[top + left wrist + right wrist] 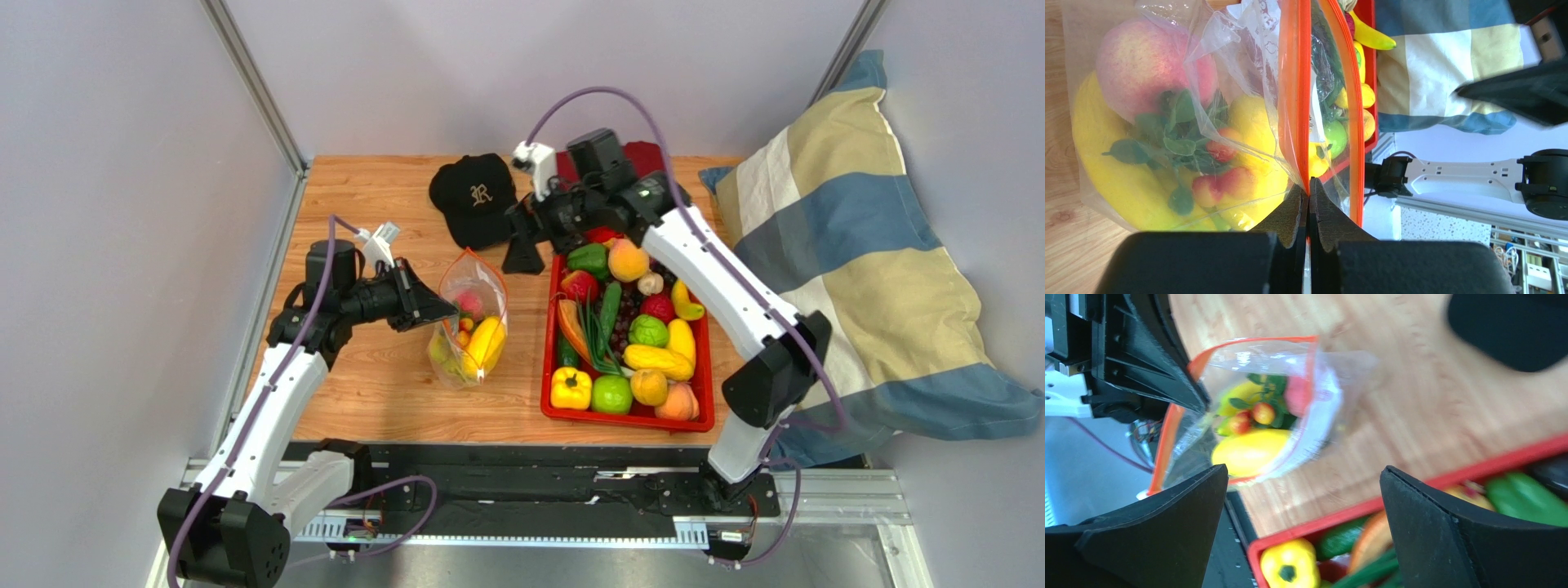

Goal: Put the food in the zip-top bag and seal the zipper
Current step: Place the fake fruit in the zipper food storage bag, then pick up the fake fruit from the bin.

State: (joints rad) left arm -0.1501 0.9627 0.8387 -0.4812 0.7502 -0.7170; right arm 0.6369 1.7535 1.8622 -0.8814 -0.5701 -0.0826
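Note:
The clear zip-top bag [472, 321] stands on the table left of the tray, mouth open. Inside it lie a yellow mango-like fruit [487, 341], a red fruit [1149, 67] and green leafy pieces [1177, 131]. My left gripper [442, 312] is shut on the near side of the orange-red zipper [1295, 92] and holds the bag up; the zipper's other side [1355, 122] stands apart from it. My right gripper [524, 257] is open and empty, over the table between the bag and the tray. In the right wrist view [1303, 471] it looks down on the bag [1260, 416].
A red tray [548, 368] right of the bag holds several more toy fruits and vegetables, including a yellow pepper [570, 388]. A black cap [472, 196] lies at the back. A striped pillow [859, 270] lies off the table's right edge.

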